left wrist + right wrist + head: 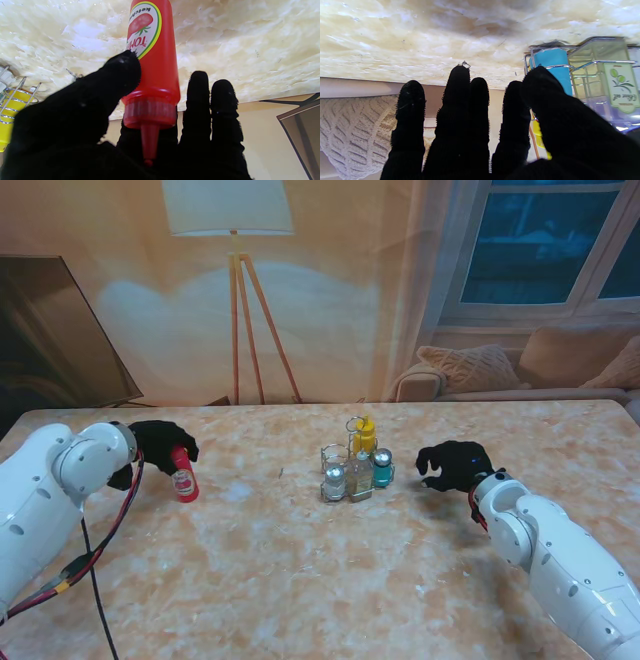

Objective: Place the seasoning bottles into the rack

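A red ketchup bottle (184, 476) stands on the marble table at my left, and my left hand (158, 446) is closing on it. Close up, the ketchup bottle (152, 62) is between the thumb and the fingers behind it. The wire rack (357, 472) sits mid-table holding a yellow bottle (364, 436), a teal shaker (382, 470), a silver-capped shaker (334, 480) and an olive oil bottle (360, 477). My right hand (455, 464) hovers open just right of the rack, holding nothing. Its wrist view shows the teal shaker (552, 67) and oil bottle (607, 77) inside the rack.
The marble table (300, 580) stretches wide toward me. A floor lamp (236, 290) and a sofa with cushions (470, 365) stand beyond the far edge. A dark panel (50, 330) leans at the far left.
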